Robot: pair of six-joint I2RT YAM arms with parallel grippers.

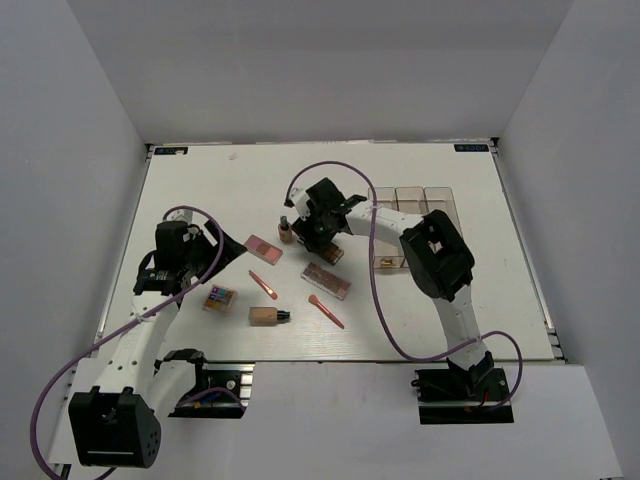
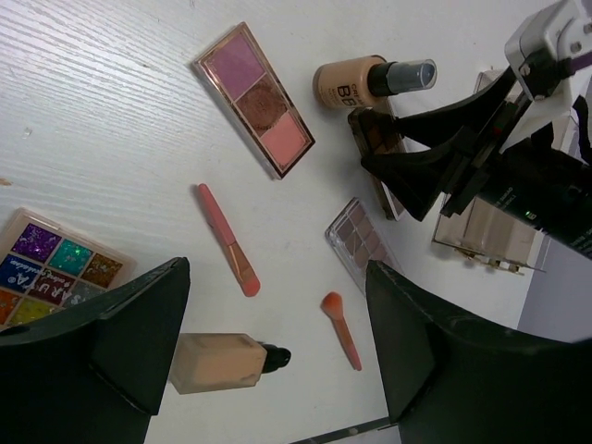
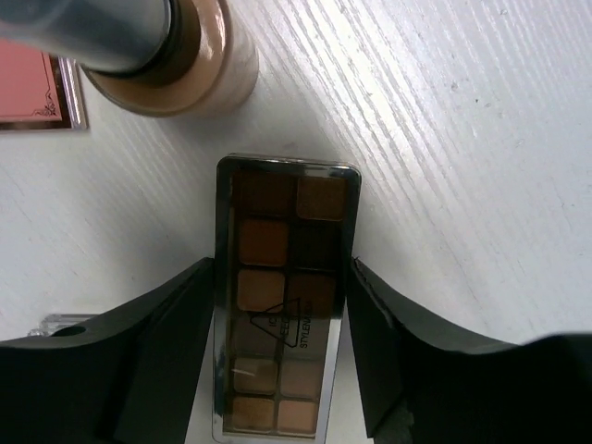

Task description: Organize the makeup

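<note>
My right gripper (image 1: pixel 322 238) (image 3: pixel 282 268) is closed on the long edges of a brown eyeshadow palette (image 3: pixel 282 296), low at the table. A tan foundation bottle (image 1: pixel 285 230) (image 3: pixel 176 55) stands just beyond it, beside a pink palette (image 1: pixel 264 247) (image 2: pixel 254 97). A second brown palette (image 1: pixel 326 281) lies nearer. My left gripper (image 1: pixel 203 248) (image 2: pixel 277 287) is open and empty above the table. Below it lie a second foundation bottle (image 2: pixel 217 361) on its side, two pink-orange brushes (image 2: pixel 227 239) (image 2: pixel 340 326) and a multicoloured palette (image 1: pixel 219 297) (image 2: pixel 51 268).
Three clear organizer boxes (image 1: pixel 410 222) stand in a row right of the right gripper, one holding something small and gold. The right arm's cable (image 1: pixel 375 290) loops over the table. Walls enclose the table at the back and sides.
</note>
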